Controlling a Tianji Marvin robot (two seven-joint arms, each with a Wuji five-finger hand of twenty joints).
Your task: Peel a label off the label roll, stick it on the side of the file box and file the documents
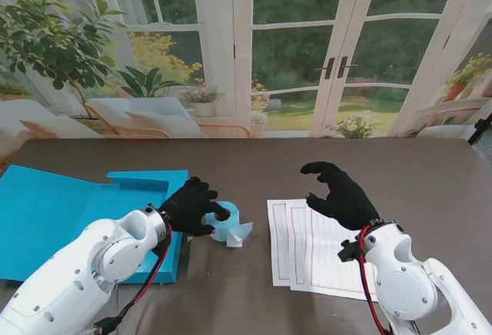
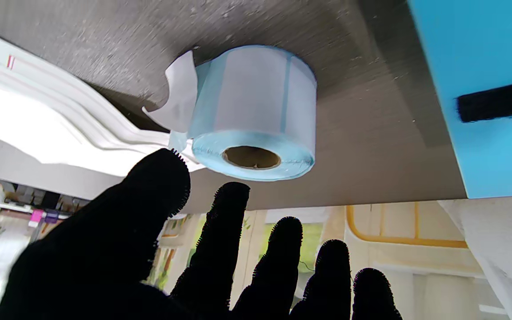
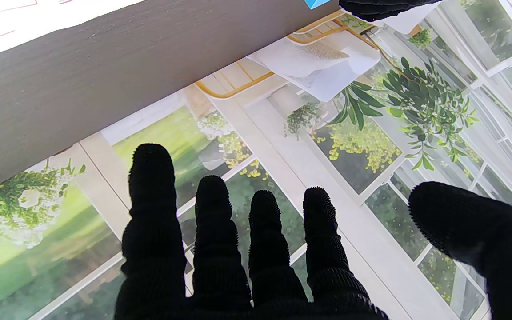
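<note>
My left hand (image 1: 192, 206) hangs over the label roll (image 1: 225, 222), fingers spread, gripping nothing; my right hand (image 1: 338, 194) hovers slack above the documents (image 1: 307, 250), right of the roll. The file box (image 1: 77, 212) lies open left of it. I judge peeling comes next: pinch the loose label tab (image 2: 179, 95), clearest from the left wrist.

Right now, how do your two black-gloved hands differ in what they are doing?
The left hand reaches to the label roll, fingers at it; whether they touch is unclear. The right hand hovers open over the documents, holding nothing. The left sits beside the blue file box; the right is far from it. Both wear black gloves.
</note>
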